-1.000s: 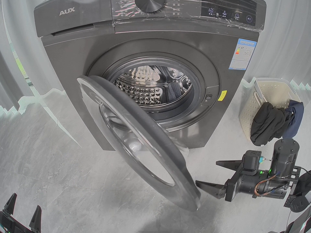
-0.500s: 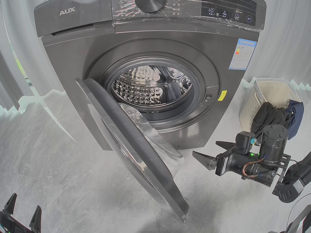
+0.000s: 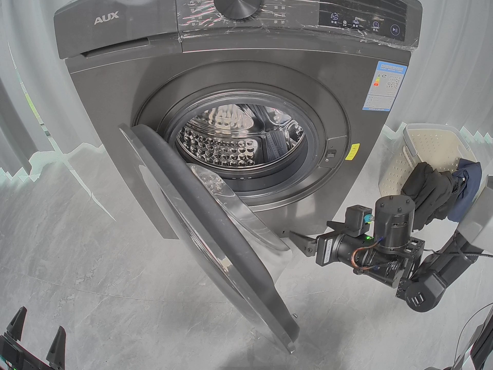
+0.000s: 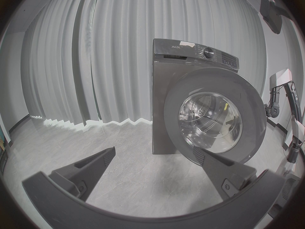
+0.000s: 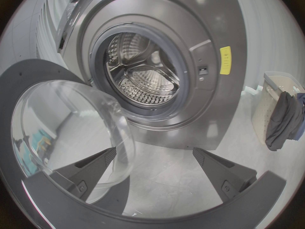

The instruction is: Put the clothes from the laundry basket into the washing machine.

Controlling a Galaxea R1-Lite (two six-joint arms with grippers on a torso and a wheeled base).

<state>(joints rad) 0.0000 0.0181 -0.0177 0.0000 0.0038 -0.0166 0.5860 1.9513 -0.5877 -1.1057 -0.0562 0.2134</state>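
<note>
Dark clothes [image 3: 429, 193] drape over the laundry basket's [image 3: 436, 127] rim beside the washing machine [image 3: 128, 78], its door [image 3: 169, 181] swung wide, while the right gripper [image 3: 313, 231] hangs spread and empty before the machine and the left gripper [image 3: 41, 320] gapes empty too.

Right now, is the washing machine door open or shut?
Open: the door stands swung outward, and the drum shows behind it.

The washer [image 3: 128, 93] before me shows pale logo letters [image 3: 106, 18] at eleven o'clock of the drum mouth [image 3: 241, 134], a blue label [image 3: 384, 86] at two o'clock and a yellow sticker [image 3: 352, 151] at three. I cannot read the small print on either one.
</note>
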